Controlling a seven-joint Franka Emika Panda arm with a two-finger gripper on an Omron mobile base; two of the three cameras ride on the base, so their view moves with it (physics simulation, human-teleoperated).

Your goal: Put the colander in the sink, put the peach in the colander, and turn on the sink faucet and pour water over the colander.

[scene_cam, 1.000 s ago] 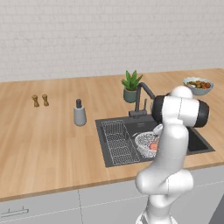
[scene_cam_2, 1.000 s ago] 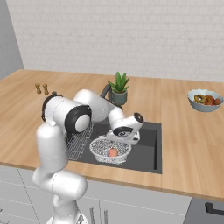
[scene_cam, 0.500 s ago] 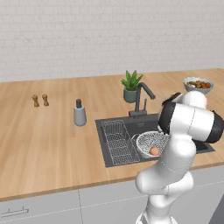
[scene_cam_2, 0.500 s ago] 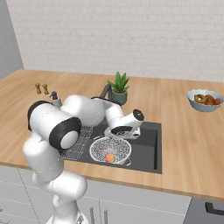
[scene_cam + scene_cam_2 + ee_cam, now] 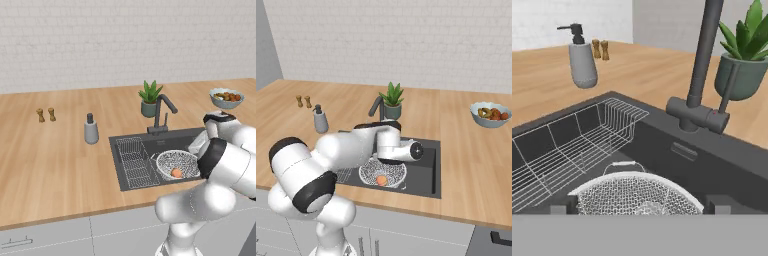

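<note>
The white-silver round mesh colander [image 5: 178, 164] sits on the floor of the dark grey rectangular recessed sink [image 5: 190, 137], toward the sink's front edge, just beside the rectangular wire rack [image 5: 134, 162] that fills the sink's left part; the small round orange-pink peach [image 5: 176, 173] lies inside the colander, near its front wall; the right base view shows the same, peach [image 5: 381, 180] within the mesh bowl [image 5: 382, 172].

Judgement: the first two steps look complete; the step in hand is the faucet.

The hand [image 5: 642, 206] hovers low over the colander's rim, released, fingertips [image 5: 561, 206] wide apart and grasping nothing; it looks toward the back edge of the sink.

The tall slim dark grey metal faucet [image 5: 703, 65] rises from the tabletop [image 5: 60, 150] at the sink's back edge, its side lever [image 5: 727, 90] angled up on the side nearer the potted green plant [image 5: 743, 60]; no stream shows from the spout, so the water appears off.

Next move, as I judge it: lift clear of the colander, reach to the back edge and push the lever; the plant stands just beside the lever, so the approach needs care; the spout should end over the colander, whether it already does I cannot tell.

The grey soap dispenser [image 5: 582, 61] stands well clear, near the sink's left back corner.
</note>
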